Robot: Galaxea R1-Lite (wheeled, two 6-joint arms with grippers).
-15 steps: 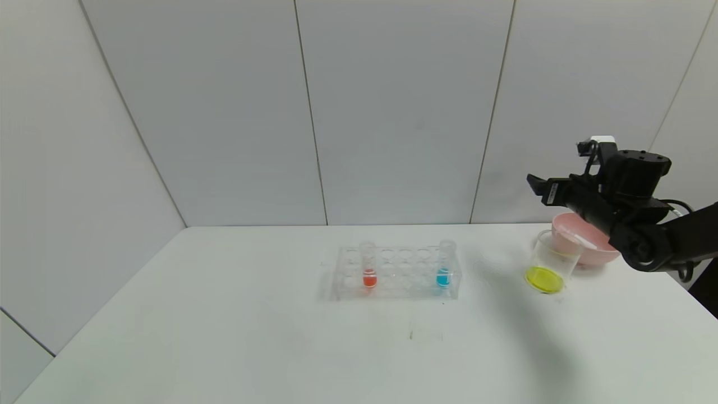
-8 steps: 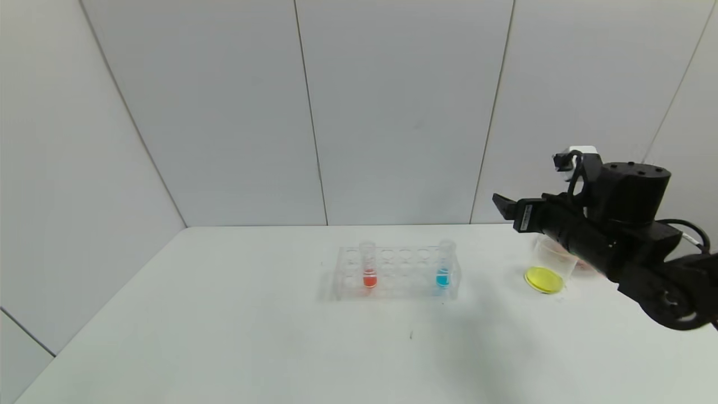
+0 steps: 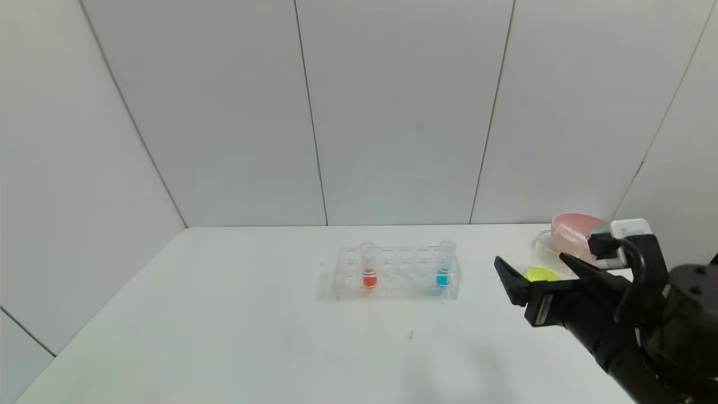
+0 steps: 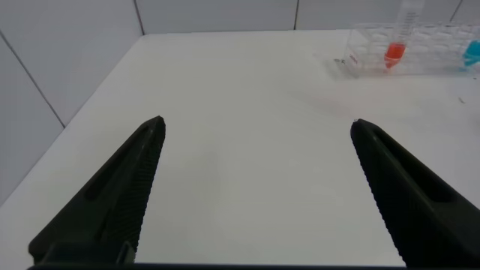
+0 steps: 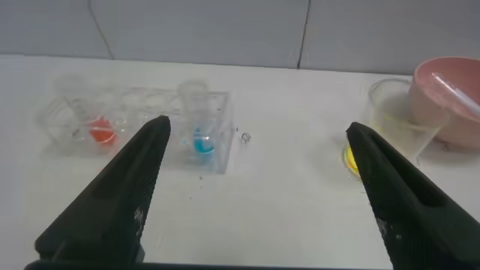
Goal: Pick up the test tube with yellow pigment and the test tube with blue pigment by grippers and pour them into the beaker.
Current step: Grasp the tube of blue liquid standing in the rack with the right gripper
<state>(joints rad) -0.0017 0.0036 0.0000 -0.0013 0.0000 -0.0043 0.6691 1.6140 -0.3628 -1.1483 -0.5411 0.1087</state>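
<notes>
standing in rack (image 3: 396, 272) | blue-pigment test tube (image 3: 445, 268) upright | sky-blue liquid at bottom

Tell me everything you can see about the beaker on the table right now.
The beaker is a clear, straight-sided cup, glass or plastic by its look, standing upright on the white table near its far right corner. A shallow layer of bright yellow liquid covers its bottom. It stands in front of the pink bowl, very close; whether they touch is unclear. Nothing grips it. In the head view the right gripper hides part of it.
</notes>
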